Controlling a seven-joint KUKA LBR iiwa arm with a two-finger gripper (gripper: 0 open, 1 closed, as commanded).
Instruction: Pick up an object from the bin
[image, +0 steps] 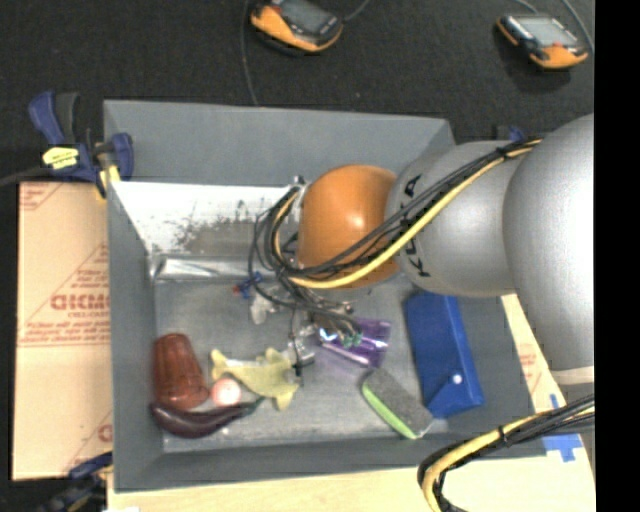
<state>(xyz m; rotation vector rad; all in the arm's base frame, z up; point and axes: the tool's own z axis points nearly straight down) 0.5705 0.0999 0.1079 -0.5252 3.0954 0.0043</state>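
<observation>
the gripper (300, 340) hangs low over the middle of the grey metal bin (130, 330), under the arm's smooth orange dome (335, 215) and looped black-and-yellow cables (440, 205) — whether it is apart or together cannot be told. nearest it, just below and left on the bin floor, lies a pale yellow floppy shape (262, 378), rubbery-looking; a translucent purple plastic piece (355, 342) sits just right. further right: a green-and-grey sponge block (392, 405) and a blue box (440, 350). at the left — a glossy brown-red lump (177, 368), a pink ball (226, 392), a dark purple curved piece (195, 420).
</observation>
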